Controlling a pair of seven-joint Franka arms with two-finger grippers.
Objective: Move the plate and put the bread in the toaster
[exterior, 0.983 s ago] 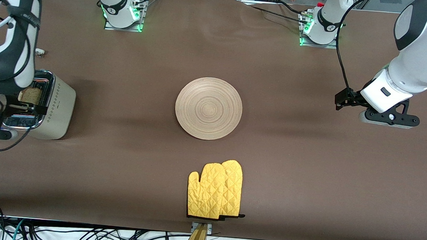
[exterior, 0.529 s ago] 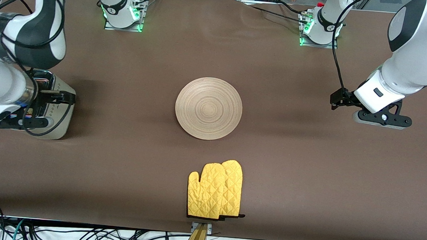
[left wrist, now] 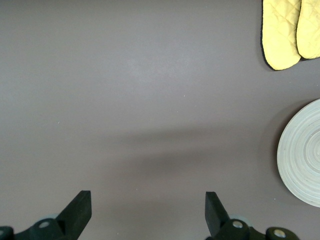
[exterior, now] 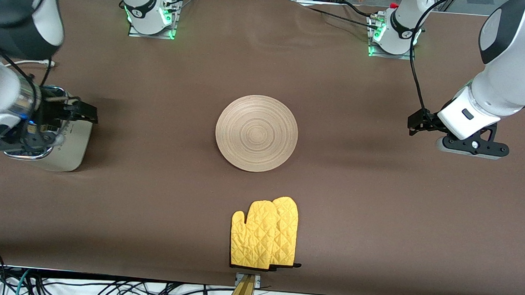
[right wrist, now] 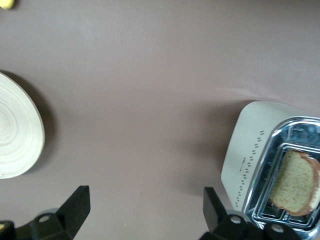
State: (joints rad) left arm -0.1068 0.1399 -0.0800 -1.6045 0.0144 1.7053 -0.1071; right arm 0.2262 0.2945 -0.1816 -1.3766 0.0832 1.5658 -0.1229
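The pale wood plate [exterior: 256, 133] lies mid-table, bare; its rim also shows as the plate [left wrist: 305, 155] and the plate [right wrist: 15, 132]. The cream toaster [exterior: 73, 147] stands at the right arm's end, mostly hidden by that arm in the front view. The bread [right wrist: 296, 184] lies flat on top of the toaster [right wrist: 245, 150]. My right gripper [right wrist: 146, 192] hangs open and empty up by the toaster; in the front view the right gripper [exterior: 25, 144] overlaps it. My left gripper [exterior: 472, 147] hovers open and empty over bare cloth at the left arm's end, as the left gripper [left wrist: 147, 197] also shows.
A pair of yellow oven mitts [exterior: 265, 232] lies near the table's front edge, nearer to the camera than the plate; the mitts [left wrist: 282, 30] also show in the left wrist view. A white cord [exterior: 30, 62] runs by the toaster. Brown cloth covers the table.
The right hand has lifted and swung off the toaster's slots, leaving the bread lying flat on top. The left gripper has shifted only slightly.
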